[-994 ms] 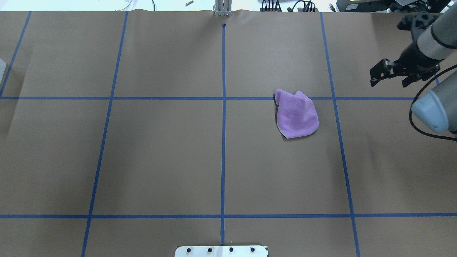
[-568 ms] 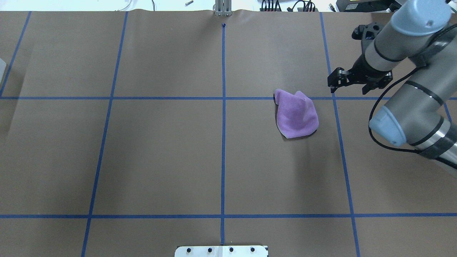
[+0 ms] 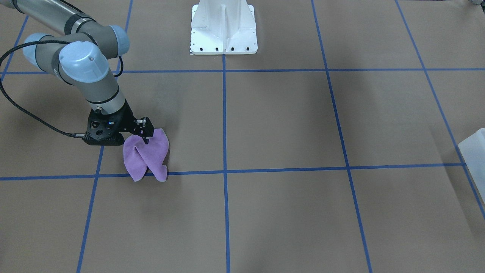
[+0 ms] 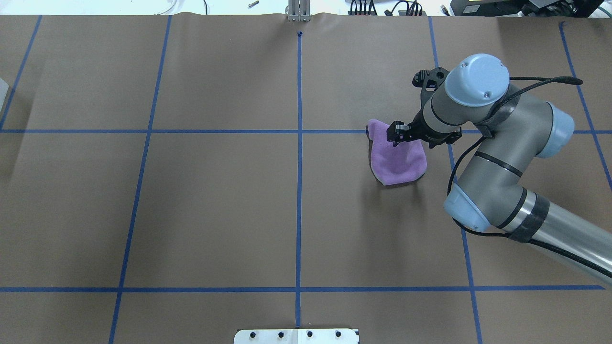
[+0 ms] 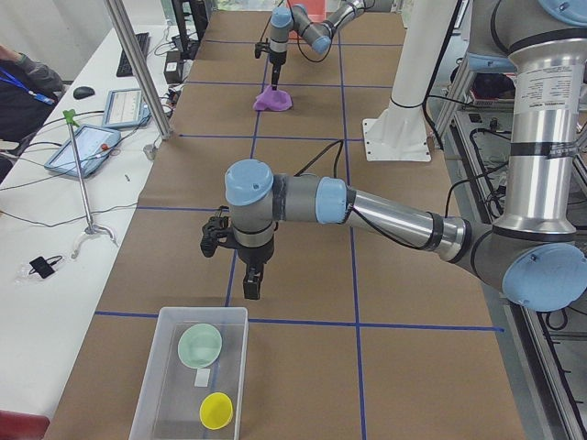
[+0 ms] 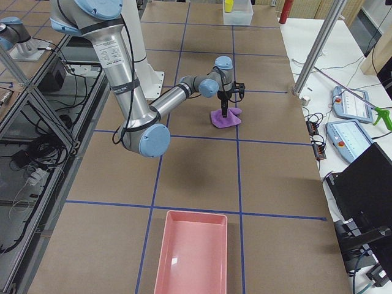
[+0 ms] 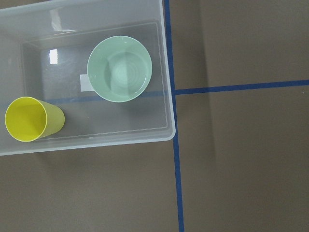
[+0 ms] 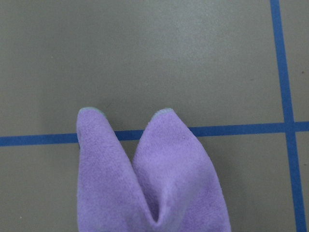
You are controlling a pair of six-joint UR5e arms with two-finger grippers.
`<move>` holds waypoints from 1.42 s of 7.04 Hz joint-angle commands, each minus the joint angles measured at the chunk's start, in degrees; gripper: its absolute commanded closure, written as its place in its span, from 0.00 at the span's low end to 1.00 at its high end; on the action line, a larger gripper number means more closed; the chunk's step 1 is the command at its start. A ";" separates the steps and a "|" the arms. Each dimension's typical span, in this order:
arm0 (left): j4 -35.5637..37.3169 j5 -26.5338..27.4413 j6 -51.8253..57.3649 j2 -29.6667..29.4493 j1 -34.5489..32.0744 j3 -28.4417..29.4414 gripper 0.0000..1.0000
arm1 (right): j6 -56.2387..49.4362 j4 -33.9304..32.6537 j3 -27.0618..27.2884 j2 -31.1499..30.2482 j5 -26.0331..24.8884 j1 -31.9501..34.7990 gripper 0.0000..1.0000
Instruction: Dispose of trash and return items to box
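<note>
A crumpled purple cloth lies on the brown paper right of centre. It also shows in the front view and fills the bottom of the right wrist view. My right gripper is open and points down right over the cloth's far part; I cannot tell if the fingers touch it. My left gripper shows only in the exterior left view, just off the far edge of a clear box. I cannot tell if it is open or shut.
The clear box holds a green bowl and a yellow cup. A pink tray lies at the table's right end. The white robot base stands at the table's robot-side edge. Blue tape lines grid the paper.
My right arm has swung in from the right edge to the left and has come down over the purple cloth. The cloth has kept its place and shape.
</note>
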 commanded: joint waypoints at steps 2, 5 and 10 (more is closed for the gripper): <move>-0.74 0.00 0.09 0.06 0.00 0.11 0.00 | 0.41 1.09 -0.66 0.18 -0.87 -0.21 1.00; -0.92 0.00 0.09 0.15 0.00 0.11 0.00 | 0.94 0.48 0.83 0.62 -0.26 1.54 1.00; -1.71 -0.09 0.00 4.02 0.00 1.78 0.00 | -22.32 -29.41 21.17 -4.36 5.72 14.35 1.00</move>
